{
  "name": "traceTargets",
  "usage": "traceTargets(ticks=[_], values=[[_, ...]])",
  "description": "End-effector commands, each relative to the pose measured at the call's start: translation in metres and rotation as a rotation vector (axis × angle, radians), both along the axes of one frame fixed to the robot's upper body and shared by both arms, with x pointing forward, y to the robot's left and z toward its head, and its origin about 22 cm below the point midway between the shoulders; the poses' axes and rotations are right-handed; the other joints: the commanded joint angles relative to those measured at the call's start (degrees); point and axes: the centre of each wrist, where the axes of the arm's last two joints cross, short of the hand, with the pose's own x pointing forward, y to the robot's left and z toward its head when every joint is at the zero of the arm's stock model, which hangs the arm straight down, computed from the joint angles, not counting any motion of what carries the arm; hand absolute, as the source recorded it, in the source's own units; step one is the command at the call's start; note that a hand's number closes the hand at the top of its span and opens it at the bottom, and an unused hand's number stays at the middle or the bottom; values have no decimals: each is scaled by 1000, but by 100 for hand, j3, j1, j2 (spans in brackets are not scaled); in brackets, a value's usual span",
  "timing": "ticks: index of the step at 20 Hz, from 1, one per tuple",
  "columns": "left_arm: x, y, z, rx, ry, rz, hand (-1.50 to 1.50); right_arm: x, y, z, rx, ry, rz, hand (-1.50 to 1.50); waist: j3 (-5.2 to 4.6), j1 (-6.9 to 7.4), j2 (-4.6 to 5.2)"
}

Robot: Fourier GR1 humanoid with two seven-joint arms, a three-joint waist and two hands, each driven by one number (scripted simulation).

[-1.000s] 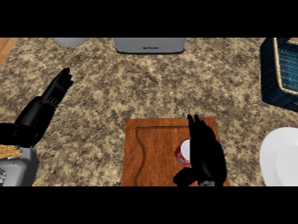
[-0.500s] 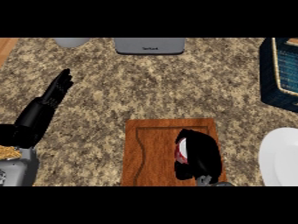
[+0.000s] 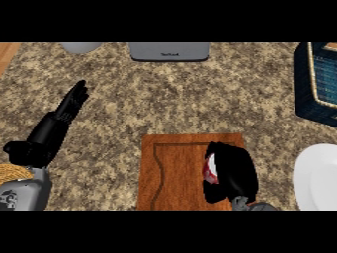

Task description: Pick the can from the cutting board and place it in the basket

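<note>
Fingers (image 3: 226, 153) of right hand (image 3: 233, 173) now curling round can (image 3: 209, 168), where a second ago they were sticking straight up beside it. Can sitting near board (image 3: 171, 168) right edge, mostly hidden, not lifted yet. Grasp looking pretty much done, so lift coming next I guess. Basket (image 3: 330, 84) waiting at counter's right edge, far corner. Left hand (image 3: 62, 118) open near left edge, shifting a little to the right.

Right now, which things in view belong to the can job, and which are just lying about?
Job: can, cutting board, basket, right robot hand curled round the can.

Lying about: white plate, grey appliance, grey bowl, left robot hand.
</note>
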Motion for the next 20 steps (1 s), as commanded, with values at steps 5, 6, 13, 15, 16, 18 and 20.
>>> traceTargets(ticks=[5, 6, 13, 15, 16, 18, 20], values=[[-9, 12, 0, 9, -15, 8, 0, 15, -105, 65, 9, -77, 169, 150, 12, -7, 23], [4, 6, 5, 12, -15, 13, 0, 13, -125, 51, 38, -84, 159, 150, 15, -34, 33], [0, 26, 3, 7, -2, 4, 0, -7, -108, 103, 431, -245, 136, 150, 10, -106, 16], [-3, 24, 1, -10, 2, 24, 0, -19, -111, 124, 553, -361, 146, 150, 10, -159, -6], [0, 11, 9, 6, 11, 22, 0, -28, -108, 129, 578, -397, 149, 150, 15, -151, -12], [-3, 22, 17, 4, -6, 13, 0, -34, -117, 147, 631, -492, 119, 150, 14, -98, -4], [-6, 7, 4, 8, 8, 19, 0, -48, -115, 178, 654, -535, 100, 150, 7, -77, -1]])
